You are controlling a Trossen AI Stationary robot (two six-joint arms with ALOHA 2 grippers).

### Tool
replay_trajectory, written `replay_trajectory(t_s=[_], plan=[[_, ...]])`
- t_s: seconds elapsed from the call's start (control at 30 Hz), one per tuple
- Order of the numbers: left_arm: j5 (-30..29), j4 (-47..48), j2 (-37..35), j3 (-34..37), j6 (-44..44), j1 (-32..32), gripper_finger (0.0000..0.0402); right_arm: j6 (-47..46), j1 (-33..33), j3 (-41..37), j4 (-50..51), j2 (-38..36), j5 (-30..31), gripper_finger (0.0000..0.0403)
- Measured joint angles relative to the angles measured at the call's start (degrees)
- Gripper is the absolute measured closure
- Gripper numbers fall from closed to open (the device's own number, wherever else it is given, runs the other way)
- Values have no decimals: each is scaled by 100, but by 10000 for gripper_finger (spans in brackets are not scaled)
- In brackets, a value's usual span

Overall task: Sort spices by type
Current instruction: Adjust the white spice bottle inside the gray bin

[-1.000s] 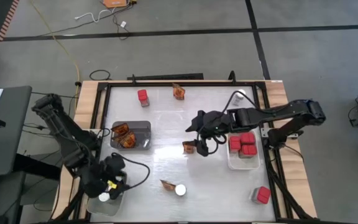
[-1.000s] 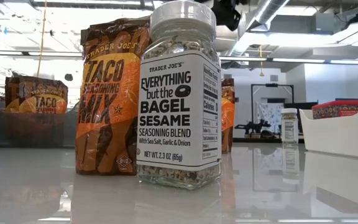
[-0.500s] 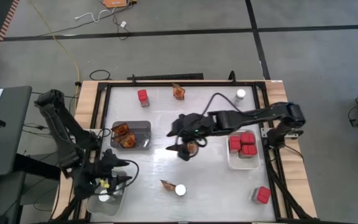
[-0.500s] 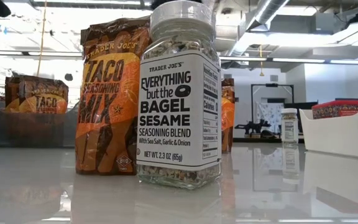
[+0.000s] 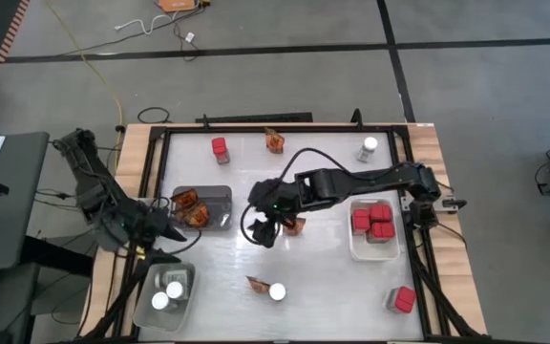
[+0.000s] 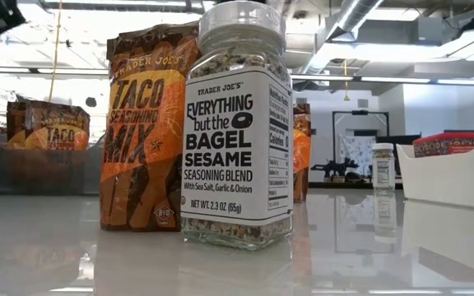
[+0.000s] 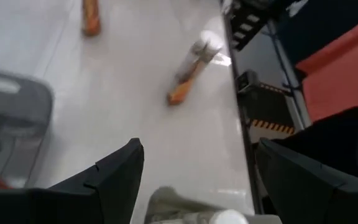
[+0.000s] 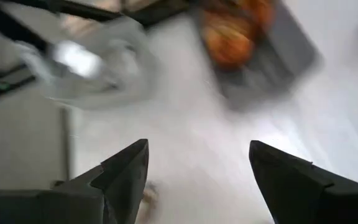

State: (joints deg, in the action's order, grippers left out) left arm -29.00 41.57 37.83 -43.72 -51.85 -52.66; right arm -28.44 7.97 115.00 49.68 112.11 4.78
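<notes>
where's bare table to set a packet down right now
Bare patches: between the red box at the back and the grey tray, and between the front jar and the white tray. Crowded mid-table, around the right gripper.

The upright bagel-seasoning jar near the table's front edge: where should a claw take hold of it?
Probably take the jar by its white lid, from straight above. It stands upright, and the taco packet stands close beside it, so grip across the sides clear of that packet.

The right wrist view is smeared by motion blur: the grey tray (image 8: 272, 43) and its orange packets (image 8: 232, 31) show only as streaks.
</notes>
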Motion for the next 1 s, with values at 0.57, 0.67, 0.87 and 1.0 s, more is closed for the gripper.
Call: replay_trajectory(t_s=[0.57,0.67,0.87,1.0], plan=[[511,95,824,4,-812,251,107,-1404,1132,-4,3101,-120,1606,97],[676,114,1000,4,-1216,253,107,-1467,1220,-43,3424,-230,1695,97],[1305,139,1399,4,-1710,603,107,-1643,1285,-1173,3119,-1119,1938,97],[1914,244,1783,-134,-1578,977,107,-1853,1307,-2361,2402,-2057,2065,97]])
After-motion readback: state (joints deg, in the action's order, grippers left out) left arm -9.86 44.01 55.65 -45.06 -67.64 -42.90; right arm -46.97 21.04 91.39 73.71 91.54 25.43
